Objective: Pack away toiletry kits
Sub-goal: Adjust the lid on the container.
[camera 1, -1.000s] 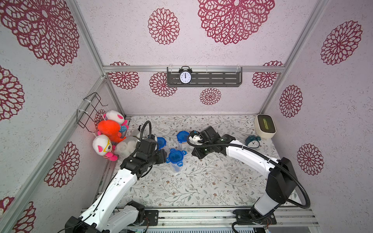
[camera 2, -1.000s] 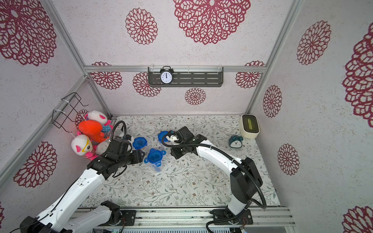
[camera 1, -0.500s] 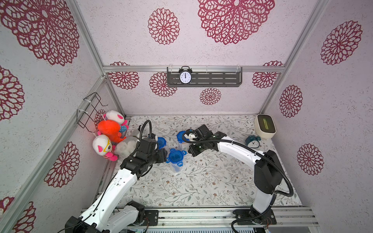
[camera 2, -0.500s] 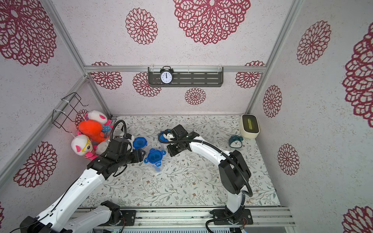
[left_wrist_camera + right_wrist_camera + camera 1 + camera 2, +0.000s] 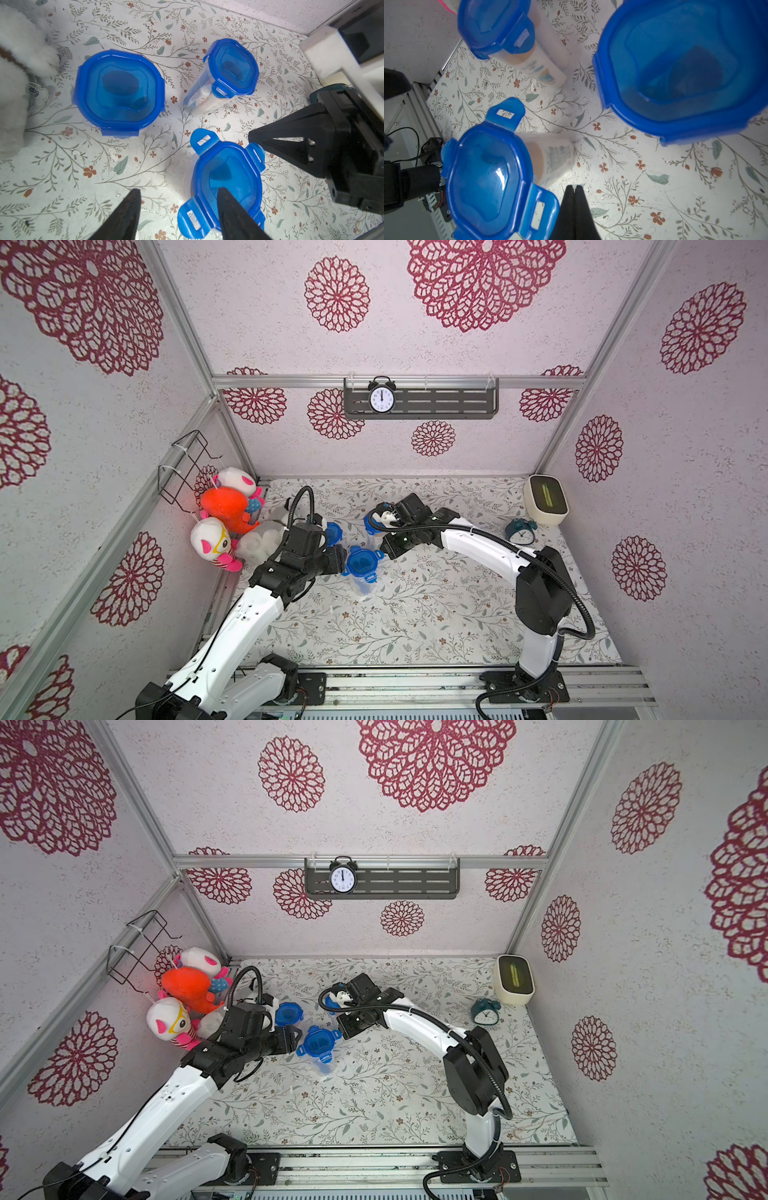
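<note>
toiletry cups with blurred, unreadable print inside; left claw apart, right claw together

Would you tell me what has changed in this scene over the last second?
The right arm swung its elbow inward, and the right gripper edged closer to the unlatched cup and finished closing, empty. The left gripper stayed open at that cup. No cup moved.

Obs.: right arm elbow swung inward over the surface. Right gripper shifted nearer the cup with raised lid tabs; jaws closed fully.
</note>
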